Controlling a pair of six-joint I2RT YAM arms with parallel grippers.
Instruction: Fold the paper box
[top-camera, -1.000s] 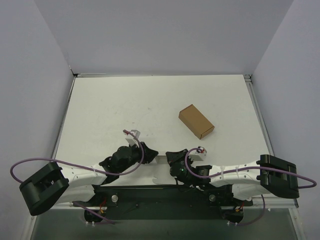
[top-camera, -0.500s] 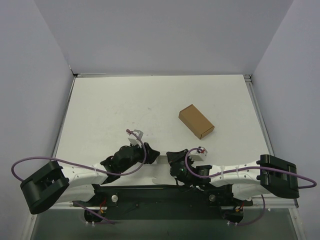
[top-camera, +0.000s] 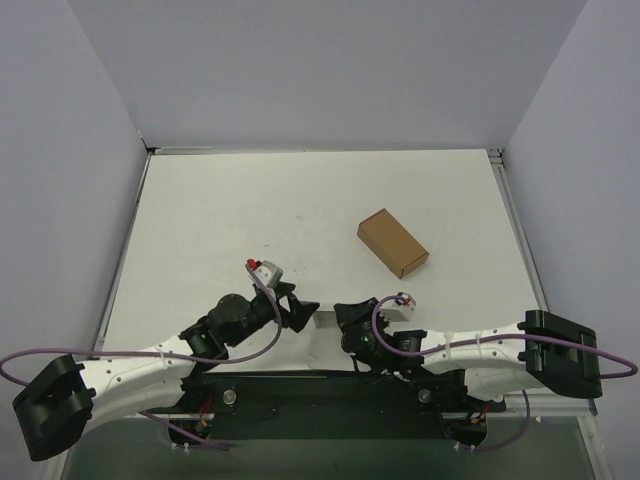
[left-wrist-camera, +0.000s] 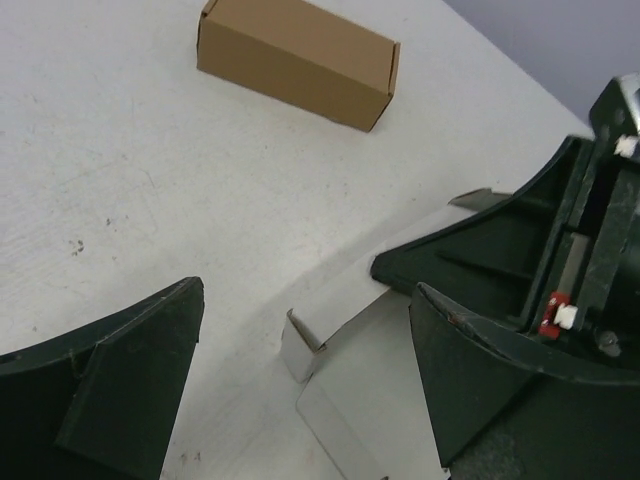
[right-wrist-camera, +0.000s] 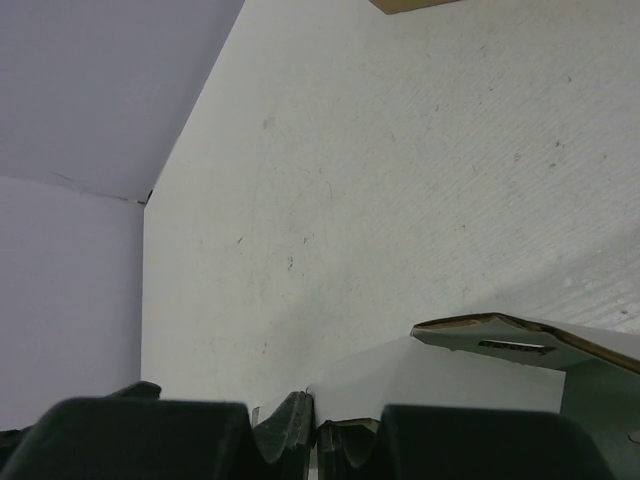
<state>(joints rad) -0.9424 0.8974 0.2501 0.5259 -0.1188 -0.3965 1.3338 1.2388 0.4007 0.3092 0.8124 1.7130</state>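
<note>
The paper box (left-wrist-camera: 375, 390), a thin white card blank, stands partly folded near the table's front edge with a wall raised. In the top view only a sliver of the paper box (top-camera: 322, 320) shows between the two grippers. My left gripper (left-wrist-camera: 307, 295) stands wide open over it, its fingers on either side and nothing between them. My right gripper (right-wrist-camera: 332, 425) is shut on the paper box's edge (right-wrist-camera: 440, 378); it appears as the dark body (left-wrist-camera: 480, 250) at the box's far side. One flap (right-wrist-camera: 520, 338) lifts at the right.
A closed brown cardboard box (top-camera: 392, 243) lies on the white table (top-camera: 220, 210) right of centre, well beyond both grippers. Grey walls close the table's left, back and right sides. Both arms stretch low along the near edge.
My left gripper has opened wide, letting go of the card. The left arm's elbow has swung out to the left and lower. The right gripper keeps its pinch.
</note>
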